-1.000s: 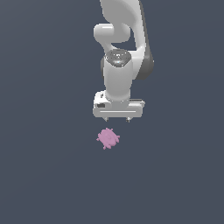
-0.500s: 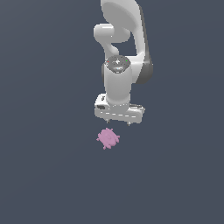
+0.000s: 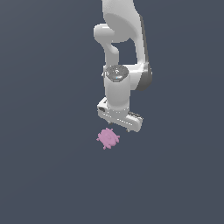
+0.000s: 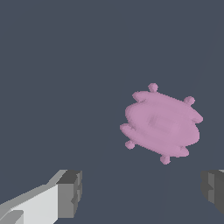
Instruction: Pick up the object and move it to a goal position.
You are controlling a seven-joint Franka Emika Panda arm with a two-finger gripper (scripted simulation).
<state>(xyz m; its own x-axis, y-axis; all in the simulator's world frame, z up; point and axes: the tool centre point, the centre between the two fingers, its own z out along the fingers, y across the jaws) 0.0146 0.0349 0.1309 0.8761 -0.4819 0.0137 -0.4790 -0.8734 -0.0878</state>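
My gripper (image 4: 140,192) is nearest the wrist camera: its two dark grey fingertips (image 4: 70,192) stand wide apart with nothing between them. Beyond them lies the small matte pink rounded blob with short stubby spikes around its rim (image 4: 162,124), flat on the dark grey floor (image 4: 65,65). In the wrist view it is not centred in the gap; it lies closer to one finger than to the other.

In the exterior view my white arm (image 3: 120,52) hangs above, and the gripper (image 3: 120,124) hovers just over and beside the pink blob (image 3: 108,138), which lies a little toward the exterior view's left of the finger line. They look apart, not touching.

The risks, as I judge them: if I drop straight down from here, one fingertip could land on the blob or clip a spike and push it sideways. The blob looks about as wide as my opening, so there is little room for error. Closing off-centre on its rounded, spiky edge could also squeeze it out or give a weak grip that fails during the lift. I see no goal marker in either view.
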